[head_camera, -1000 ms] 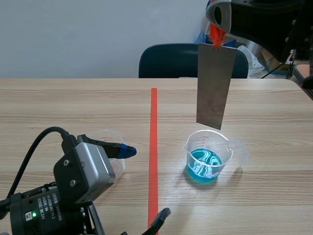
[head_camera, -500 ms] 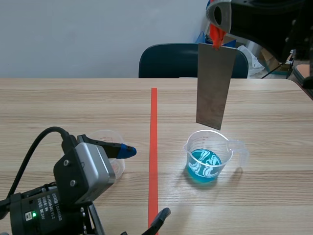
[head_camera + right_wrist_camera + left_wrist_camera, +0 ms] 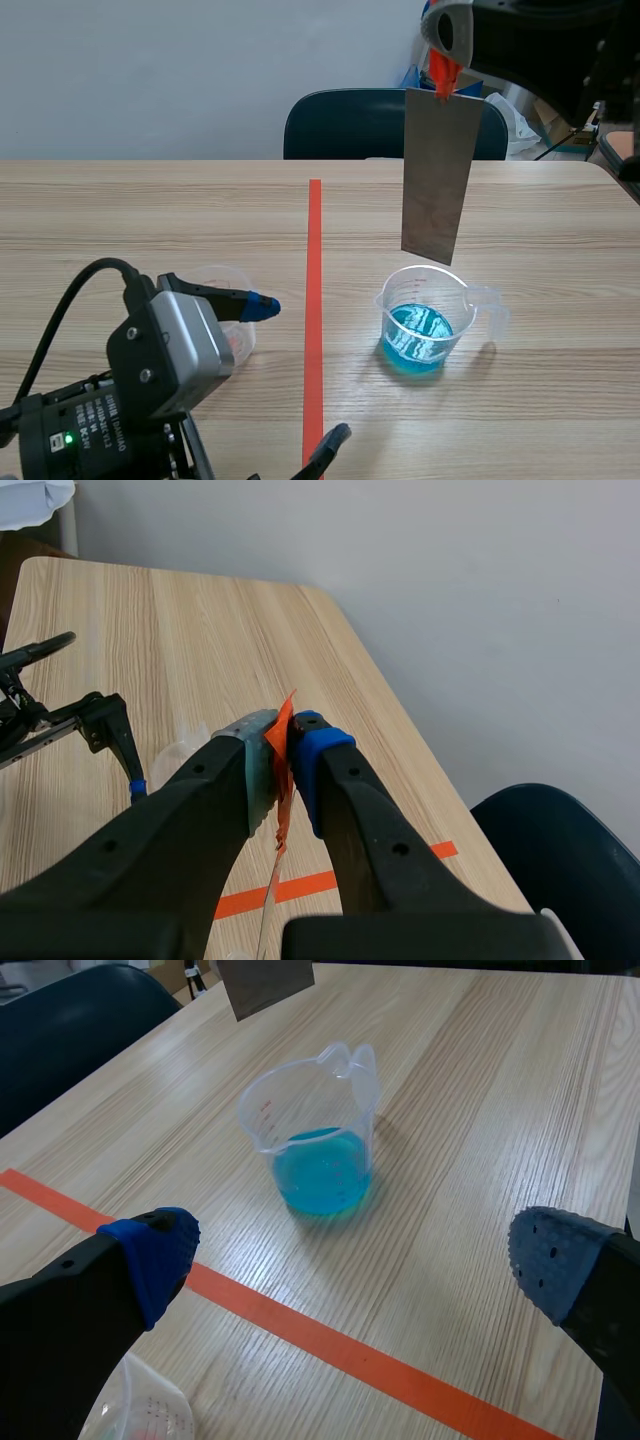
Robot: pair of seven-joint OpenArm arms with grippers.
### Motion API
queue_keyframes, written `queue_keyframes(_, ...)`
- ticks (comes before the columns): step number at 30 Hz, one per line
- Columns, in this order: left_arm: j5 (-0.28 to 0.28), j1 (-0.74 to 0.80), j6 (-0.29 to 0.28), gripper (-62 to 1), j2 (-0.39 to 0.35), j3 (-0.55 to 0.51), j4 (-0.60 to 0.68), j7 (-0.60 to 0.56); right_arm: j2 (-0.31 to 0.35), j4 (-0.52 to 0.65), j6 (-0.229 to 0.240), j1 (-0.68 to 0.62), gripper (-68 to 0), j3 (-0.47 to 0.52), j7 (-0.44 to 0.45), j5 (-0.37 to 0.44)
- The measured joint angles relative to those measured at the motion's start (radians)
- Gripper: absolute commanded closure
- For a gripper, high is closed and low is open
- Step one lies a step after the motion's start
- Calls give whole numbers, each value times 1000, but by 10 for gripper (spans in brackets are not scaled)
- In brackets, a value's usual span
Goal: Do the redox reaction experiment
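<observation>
A clear cup (image 3: pixel 422 322) holds a little blue water. A smaller clear cup (image 3: pixel 218 280) sits at its 9 o'clock; I cannot tell what is in it. My right pincer (image 3: pixel 283 748) is clamped on the orange tab (image 3: pixel 441 75) of a grey metal plate (image 3: pixel 438 175), which hangs at 12 o'clock over the blue cup, not touching. My left pincer (image 3: pixel 355 1255) is wide apart, holding nothing. The water swirls less than before.
</observation>
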Motion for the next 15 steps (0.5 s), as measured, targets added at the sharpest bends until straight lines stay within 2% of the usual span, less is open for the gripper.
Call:
queue_keyframes(13, 0, 0, 0, -623, 0, 0, 0, -15, 0, 0, 0, 0, -6, 0, 0, 0)
queue_keyframes(15, 15, 0, -1, -623, 0, 0, 0, -16, 0, 0, 0, 0, -6, 0, 0, 0)
